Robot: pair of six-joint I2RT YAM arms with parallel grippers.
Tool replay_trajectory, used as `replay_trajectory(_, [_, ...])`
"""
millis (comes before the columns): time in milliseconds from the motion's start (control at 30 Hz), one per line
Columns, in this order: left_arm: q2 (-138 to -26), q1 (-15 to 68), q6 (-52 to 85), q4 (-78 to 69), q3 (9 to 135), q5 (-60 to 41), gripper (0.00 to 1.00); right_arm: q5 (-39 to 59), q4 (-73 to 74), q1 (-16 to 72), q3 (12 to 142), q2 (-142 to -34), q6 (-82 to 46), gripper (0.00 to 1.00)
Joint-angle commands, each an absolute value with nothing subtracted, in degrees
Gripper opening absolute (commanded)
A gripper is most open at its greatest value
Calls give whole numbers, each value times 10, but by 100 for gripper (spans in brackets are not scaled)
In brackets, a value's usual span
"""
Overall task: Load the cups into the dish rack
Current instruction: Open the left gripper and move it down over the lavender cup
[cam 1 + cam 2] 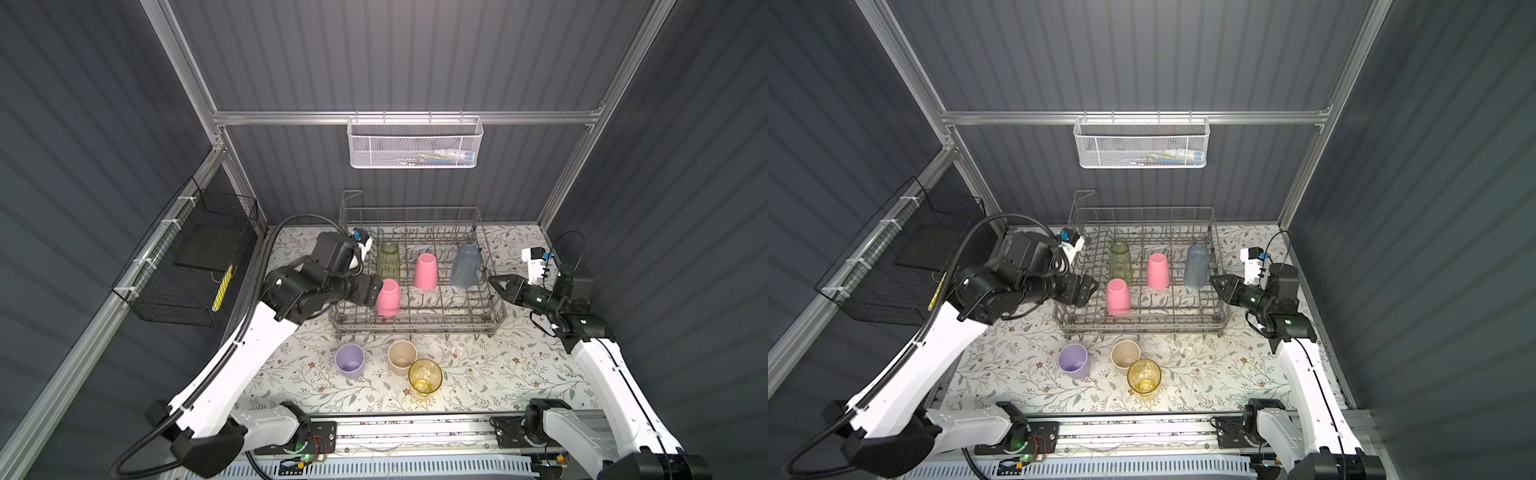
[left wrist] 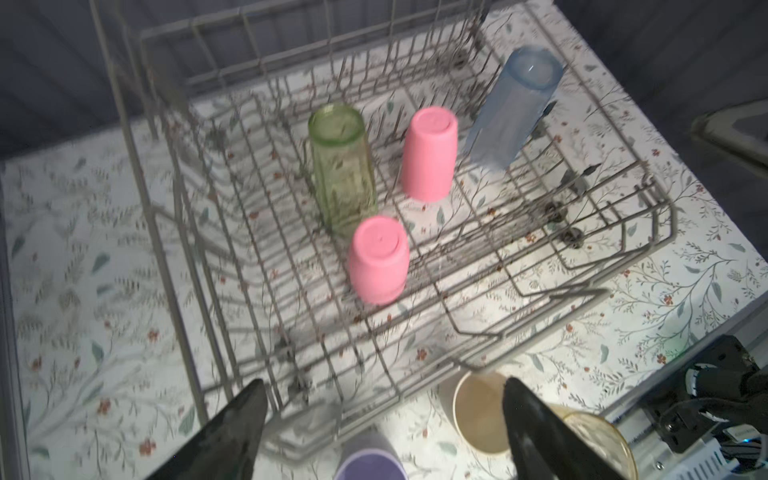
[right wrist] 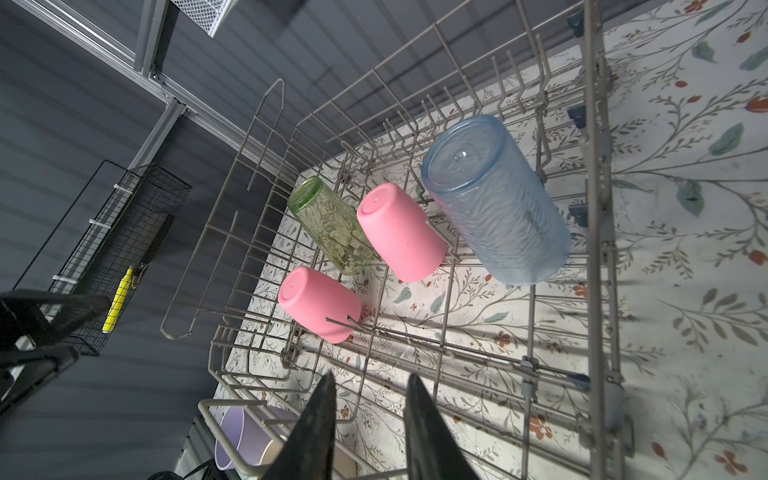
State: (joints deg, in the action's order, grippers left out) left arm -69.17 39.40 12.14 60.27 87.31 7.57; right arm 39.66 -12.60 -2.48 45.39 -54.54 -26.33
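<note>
Large grey wire dish rack (image 1: pixel 415 320) sits at 12 o'clock on the floral-patterned surface (image 1: pixel 519 374). Four cups are loaded, all mouth-down among the tines: a ribbed see-through green tumbler (image 1: pixel 388 259) at the rack's 10 o'clock, an opaque pink tumbler (image 1: pixel 426 272) at centre, a ribbed grey-blue tumbler (image 1: pixel 466 266) leaning at 2 o'clock, and a second pink tumbler (image 1: pixel 388 297) at 8 o'clock near the front wall. Three are not yet loaded. They stand upright on the surface at the rack's 6 o'clock: a lilac opaque tumbler (image 1: pixel 350 360), a beige opaque tumbler (image 1: pixel 402 357), and a see-through amber tumbler (image 1: pixel 424 376) touching or just beside the beige. Left claw (image 2: pixel 384 386) is at the rack's 9 o'clock, spread wide, empty. Right claw (image 3: pixel 370 378) is at 3 o'clock, fingers narrowly parted, empty. Judgement: a little past halfway, with the next pick likely one of the three in front.
</note>
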Motion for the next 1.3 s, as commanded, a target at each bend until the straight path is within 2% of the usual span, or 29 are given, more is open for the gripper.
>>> replay_trajectory(0, [-649,396,214,672,831,105,85,405,-135,-27,475,-548,-255,30])
replay_trajectory(100, [-631,396,264,708,785,131,85,409,-134,-27,483,-554,-255,30])
replay_trajectory(300, [-596,396,363,736,700,165,75,401,-142,-27,498,-555,-245,31])
replay_trajectory(533, [-565,396,424,672,592,151,65,416,-129,-27,493,-557,-254,31])
replay_trajectory(700, [-570,395,443,596,506,103,61,419,-124,-27,486,-554,-258,31])
replay_trajectory(933, [-612,395,428,560,486,107,53,423,-119,-27,483,-555,-264,31])
replay_trajectory(1133, [-634,395,425,548,473,109,41,428,-108,-27,485,-563,-272,31])
replay_trajectory(1267, [-631,395,427,548,471,112,27,434,-103,-27,488,-572,-276,31])
